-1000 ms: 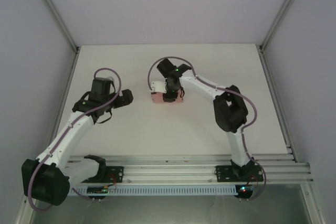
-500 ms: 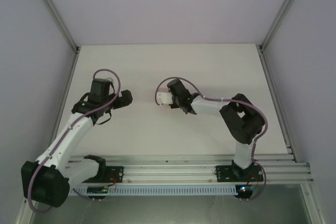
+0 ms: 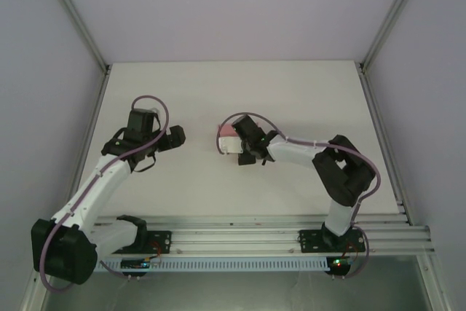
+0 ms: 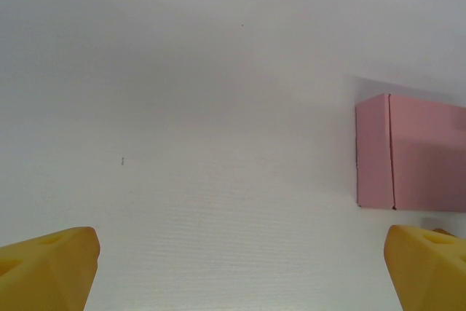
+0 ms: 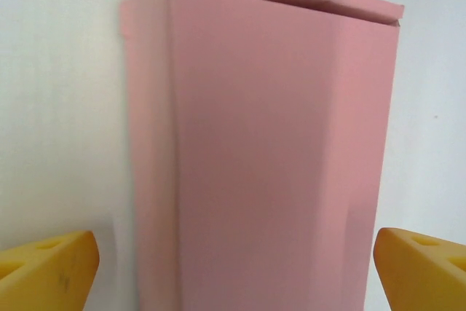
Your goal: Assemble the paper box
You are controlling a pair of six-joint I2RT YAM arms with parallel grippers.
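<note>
The paper box (image 3: 227, 134) is a small pink rectangular box lying on the white table (image 3: 291, 92), near its middle. In the right wrist view the paper box (image 5: 262, 151) stretches away between my yellow fingertips (image 5: 47, 267), its far end flap slightly ajar. My right gripper (image 3: 240, 145) is open, its jaws wide on either side of the box, with a strip of table showing at the left finger. My left gripper (image 3: 177, 136) is open with nothing in it, left of the box. The paper box (image 4: 415, 154) lies ahead and to the right of my left gripper (image 4: 237, 274).
Grey walls with metal corner posts (image 3: 80, 23) close in the table on three sides. An aluminium rail (image 3: 240, 234) with both arm bases runs along the near edge. Bare table lies behind the box and to the far right.
My right gripper has opened and let go of the box. The right arm has swung lower and drawn back toward the near side. The left arm has barely moved.
</note>
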